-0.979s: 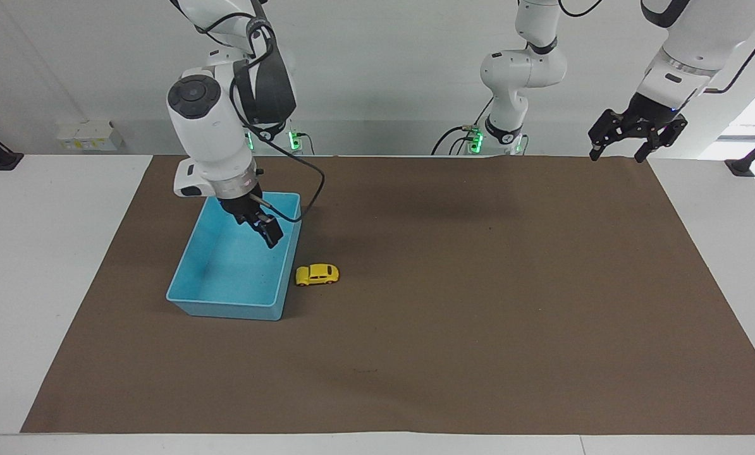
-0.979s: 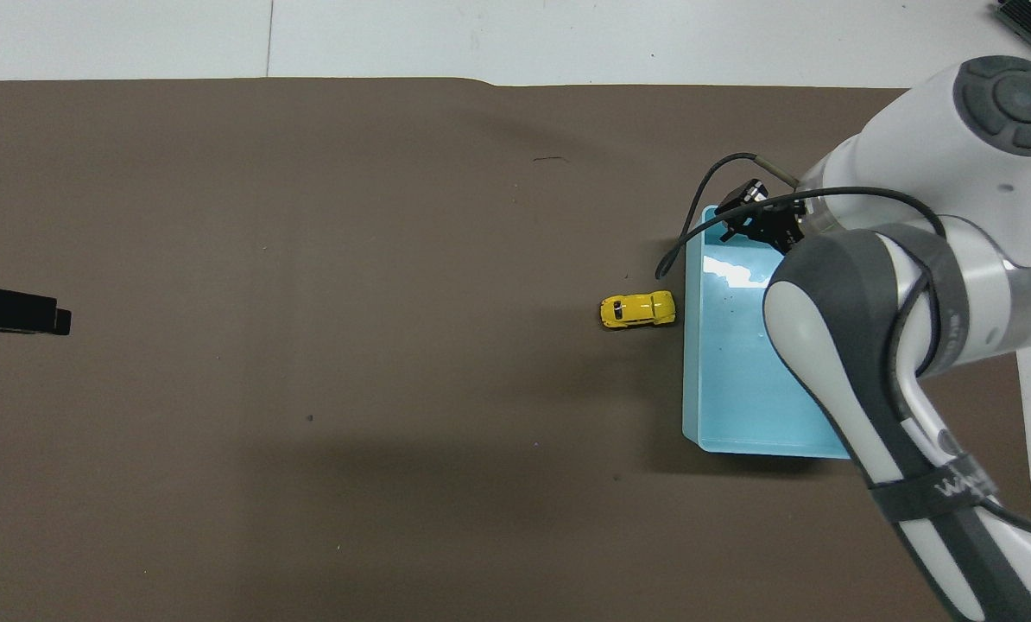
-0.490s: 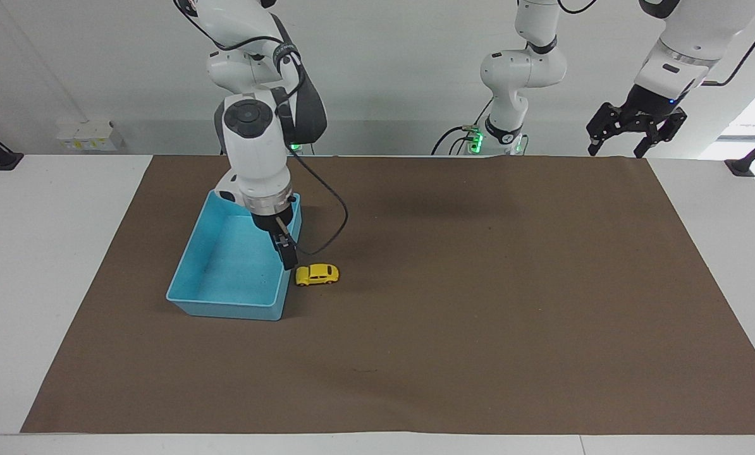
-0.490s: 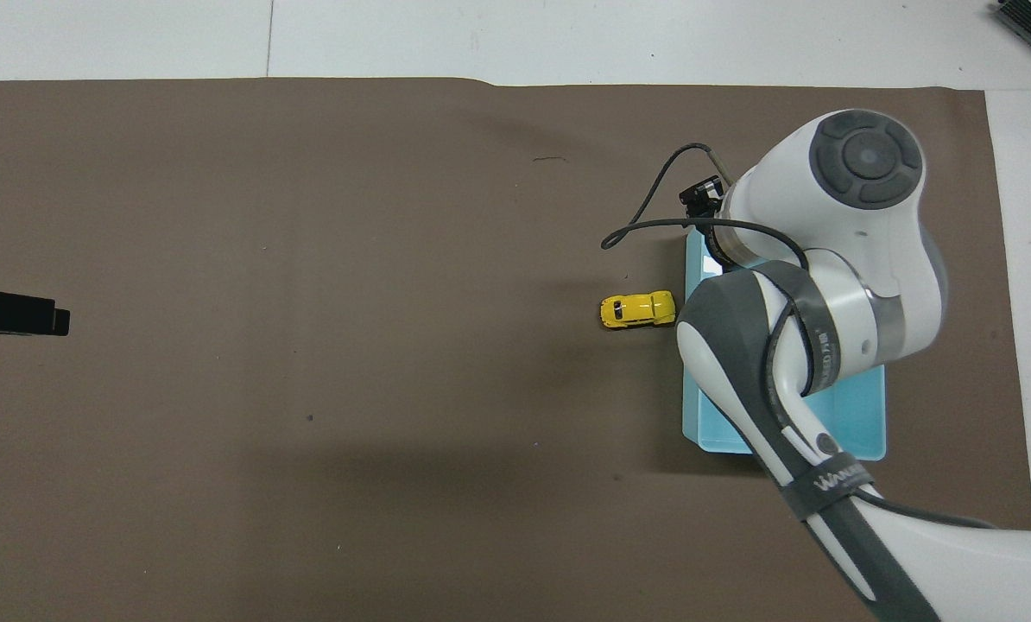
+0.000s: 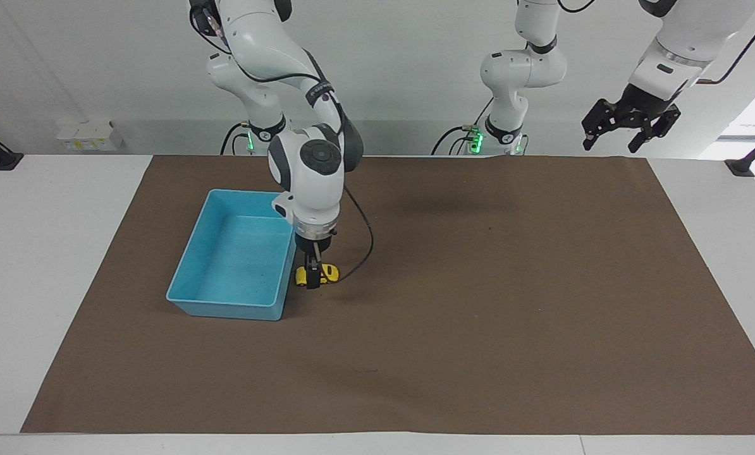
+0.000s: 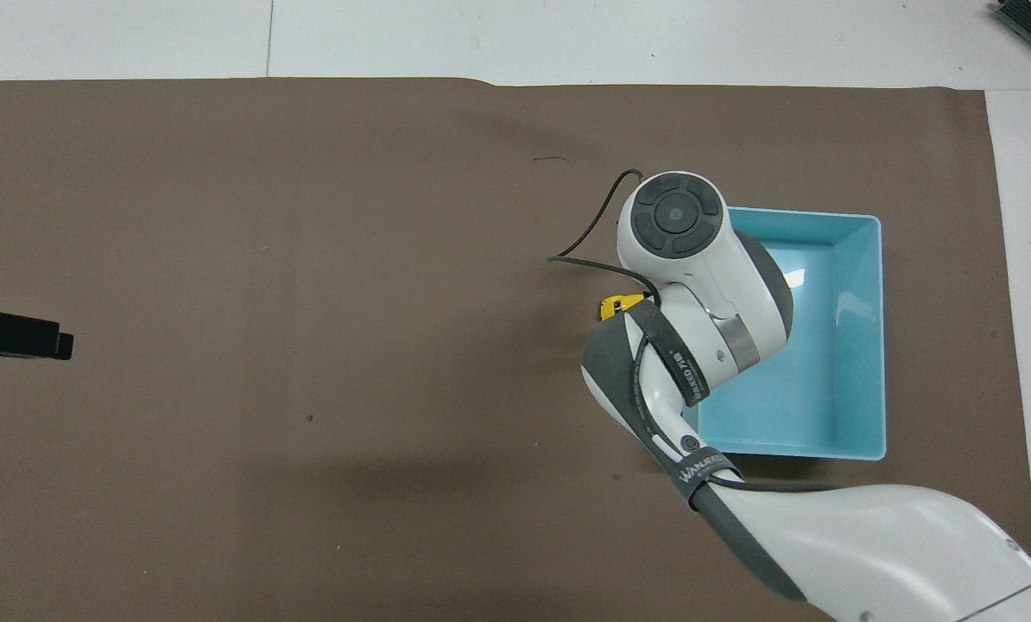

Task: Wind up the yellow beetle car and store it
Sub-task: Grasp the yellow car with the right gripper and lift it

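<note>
Facing view: a table is covered by a brown mat, with two white robot arms standing at the edge nearest them. The right gripper points nearly straight down and has its tips above the yellow beetle car, a tiny toy that sits on the mat just beside the light-blue bin, toward the left arm's end of the table from it. The dark fingers cross the middle of the car's body, so only its two ends show; I cannot tell whether the fingers are closed or open. The bin is a shallow rectangular tray and nothing is visible inside it.

The left gripper hangs high in the air over the mat at the left arm's end of the table, waiting, with its fingers spread apart and holding nothing.

In the overhead view, the right arm's wrist covers nearly all of the car, leaving only a sliver of yellow beside the bin's wall.
</note>
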You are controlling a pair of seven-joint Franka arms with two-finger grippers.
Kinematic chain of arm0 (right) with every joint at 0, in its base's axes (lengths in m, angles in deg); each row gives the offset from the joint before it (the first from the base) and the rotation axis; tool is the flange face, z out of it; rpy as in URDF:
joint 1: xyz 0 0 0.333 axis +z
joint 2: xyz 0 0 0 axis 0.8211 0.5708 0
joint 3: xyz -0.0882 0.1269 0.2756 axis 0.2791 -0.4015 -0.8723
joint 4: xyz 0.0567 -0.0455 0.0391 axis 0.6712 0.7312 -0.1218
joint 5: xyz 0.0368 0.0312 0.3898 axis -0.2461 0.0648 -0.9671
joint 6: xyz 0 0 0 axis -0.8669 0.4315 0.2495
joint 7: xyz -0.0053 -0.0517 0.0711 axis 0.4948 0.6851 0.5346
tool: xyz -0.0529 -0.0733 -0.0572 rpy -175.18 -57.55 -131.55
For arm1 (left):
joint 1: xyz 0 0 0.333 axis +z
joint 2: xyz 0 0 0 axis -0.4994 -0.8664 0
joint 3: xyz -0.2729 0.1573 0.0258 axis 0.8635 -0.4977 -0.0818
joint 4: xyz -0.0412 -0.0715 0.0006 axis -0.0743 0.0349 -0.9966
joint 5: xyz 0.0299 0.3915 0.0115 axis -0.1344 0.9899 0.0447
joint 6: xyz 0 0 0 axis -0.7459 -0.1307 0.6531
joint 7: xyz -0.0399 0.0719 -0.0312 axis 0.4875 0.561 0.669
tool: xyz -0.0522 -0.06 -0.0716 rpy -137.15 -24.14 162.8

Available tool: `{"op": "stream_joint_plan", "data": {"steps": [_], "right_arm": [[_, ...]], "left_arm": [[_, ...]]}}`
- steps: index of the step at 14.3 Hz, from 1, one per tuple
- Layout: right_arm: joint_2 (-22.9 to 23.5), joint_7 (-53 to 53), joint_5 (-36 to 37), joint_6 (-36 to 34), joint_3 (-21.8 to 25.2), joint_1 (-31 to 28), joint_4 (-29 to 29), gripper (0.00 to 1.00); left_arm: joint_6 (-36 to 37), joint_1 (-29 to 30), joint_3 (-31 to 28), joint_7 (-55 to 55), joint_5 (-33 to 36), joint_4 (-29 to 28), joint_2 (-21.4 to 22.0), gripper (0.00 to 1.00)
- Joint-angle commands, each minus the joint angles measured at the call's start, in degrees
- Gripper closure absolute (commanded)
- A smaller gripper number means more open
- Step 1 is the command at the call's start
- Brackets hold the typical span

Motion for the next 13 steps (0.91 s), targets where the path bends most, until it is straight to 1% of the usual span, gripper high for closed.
{"op": "stream_joint_plan", "data": {"steps": [1, 3, 5, 7, 8, 9, 10, 11, 12, 13], "right_arm": [[2.71, -7.36, 1.77, 3.43, -0.15, -0.55, -0.02, 0.00], [2.45, -10.01, 0.90, 5.54, -0.15, -1.60, 2.17, 0.00], [1.31, -10.10, 0.80, 8.00, -0.24, -2.48, 5.76, 0.00], [0.00, -9.41, 0.80, 8.80, -0.33, -2.22, 8.50, 0.00], [-0.53, -9.05, 0.80, 9.07, -0.33, -1.96, 9.64, 0.00], [-0.89, -7.31, 0.89, 8.98, -0.33, -1.70, 10.00, 0.00], [-0.72, -5.03, 1.50, 8.28, -0.33, -1.00, 9.05, 0.00], [-0.28, -3.96, 2.03, 7.23, -0.24, -0.56, 7.21, 0.00], [-0.19, -3.95, 2.04, 4.87, -0.33, -0.29, 5.45, 0.00], [-0.19, -4.04, 2.04, 2.76, -0.41, 0.84, 4.39, 0.00]], "left_arm": [[0.52, -0.41, 0.10, -0.16, 0.39, -1.57, 0.97, 0.00], [0.17, -0.77, 0.10, -0.50, 0.39, -1.75, 1.05, 0.00], [-0.36, -0.85, 0.10, -0.33, 0.65, -1.75, 0.18, 0.00], [-2.11, -0.86, 0.10, -0.07, 0.74, -2.71, -0.17, 0.00], [-3.34, -0.77, 0.10, -0.15, 0.74, -2.10, -1.66, 0.00], [-2.65, -0.77, 0.10, -0.15, 0.57, 0.16, -4.28, 0.00], [-1.25, -0.51, 0.10, -0.07, 0.92, 2.54, -5.79, 0.00], [-1.07, -0.16, 0.01, 0.02, 1.09, 3.26, -6.41, 0.00], [-2.37, -0.59, 0.01, 0.46, 1.18, 1.87, -5.81, 0.00], [-4.12, -0.77, 0.01, 1.16, 2.75, -0.14, -5.11, 0.00]]}}
